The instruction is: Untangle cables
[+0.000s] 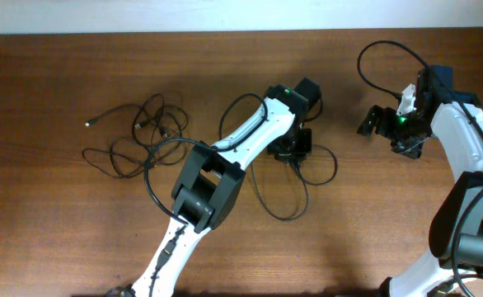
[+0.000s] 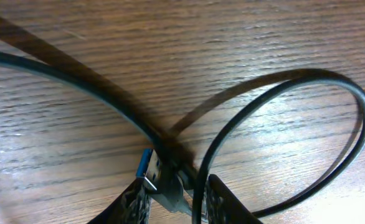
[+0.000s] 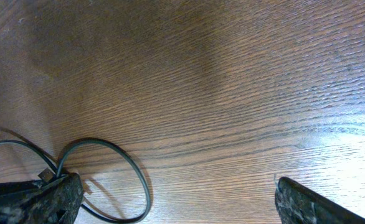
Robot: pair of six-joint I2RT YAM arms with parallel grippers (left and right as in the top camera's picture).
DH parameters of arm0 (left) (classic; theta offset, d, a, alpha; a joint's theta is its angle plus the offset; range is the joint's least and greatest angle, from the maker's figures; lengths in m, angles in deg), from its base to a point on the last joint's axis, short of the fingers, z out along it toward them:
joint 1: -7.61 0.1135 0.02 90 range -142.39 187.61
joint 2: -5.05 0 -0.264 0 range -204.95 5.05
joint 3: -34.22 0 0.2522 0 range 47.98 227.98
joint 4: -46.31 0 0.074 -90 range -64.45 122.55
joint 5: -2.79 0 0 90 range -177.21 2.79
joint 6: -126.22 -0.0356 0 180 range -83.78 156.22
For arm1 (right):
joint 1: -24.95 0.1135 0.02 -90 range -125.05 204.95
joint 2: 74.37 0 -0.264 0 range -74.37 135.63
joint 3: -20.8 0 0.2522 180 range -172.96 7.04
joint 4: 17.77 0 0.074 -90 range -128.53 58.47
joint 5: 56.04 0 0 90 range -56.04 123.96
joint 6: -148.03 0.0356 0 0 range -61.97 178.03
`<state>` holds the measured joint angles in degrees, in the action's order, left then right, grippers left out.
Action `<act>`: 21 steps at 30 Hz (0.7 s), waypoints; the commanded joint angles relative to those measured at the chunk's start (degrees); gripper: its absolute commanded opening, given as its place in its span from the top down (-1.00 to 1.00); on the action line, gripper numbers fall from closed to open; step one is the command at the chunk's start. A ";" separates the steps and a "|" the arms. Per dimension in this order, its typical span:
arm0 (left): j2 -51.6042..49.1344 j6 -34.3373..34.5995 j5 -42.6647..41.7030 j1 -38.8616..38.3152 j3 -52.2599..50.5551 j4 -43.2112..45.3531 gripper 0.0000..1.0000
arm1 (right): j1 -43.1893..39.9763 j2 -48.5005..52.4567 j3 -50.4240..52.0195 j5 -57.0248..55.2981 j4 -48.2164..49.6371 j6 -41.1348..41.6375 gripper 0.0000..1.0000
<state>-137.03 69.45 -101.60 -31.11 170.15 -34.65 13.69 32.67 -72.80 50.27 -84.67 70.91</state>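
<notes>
The cables (image 1: 147, 132) are lying on the brown wooden table (image 1: 52, 239) in two groups. The bigger group is sitting in the left part of the table as a loose bundle of thin black loops. One free end (image 1: 88, 124) is reaching out from it to the left. The second group (image 1: 317, 175) is spreading in wide loops near the middle of the table, around the left pincer (image 1: 295, 147).

In the left wrist view the left pincer (image 2: 176, 200) is standing low over the wood. A silver plug (image 2: 161, 183) with a blue inside is sitting between its fingers (image 2: 132, 202), and a black cord is also passing there, beside the plug. One finger is looking to be touching the plug. Whether the pincer is already clenched on it, I cannot tell. One cord is running from the plug up to the left. Another is making a big round loop (image 2: 357, 118) to the right, and they are crossing just above the plug.

The right pincer (image 1: 376, 122) is standing in the right part of the table, well apart from the bundle and nearer to the second group. It is released, with its jaws spread wide. In the right wrist view mostly wood is showing between them (image 3: 176, 186). A thin black cord loop (image 3: 132, 171) is lying just beside one finger (image 3: 45, 200).
</notes>
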 commanded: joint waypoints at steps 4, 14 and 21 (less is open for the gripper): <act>-1.86 0.57 2.19 -0.28 0.55 0.50 0.63 | -0.02 0.26 0.11 -0.52 0.02 -0.46 -0.97; 0.94 -3.39 1.79 -0.09 4.46 0.48 1.00 | -0.02 0.26 0.11 -0.55 0.00 -0.46 -0.97; 13.16 -3.37 1.79 5.35 7.80 0.48 1.00 | -0.02 0.26 0.11 -0.55 0.00 -0.46 -0.97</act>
<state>-132.68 67.20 -100.38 -29.34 175.42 -34.13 13.69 32.67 -72.80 50.27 -84.67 70.91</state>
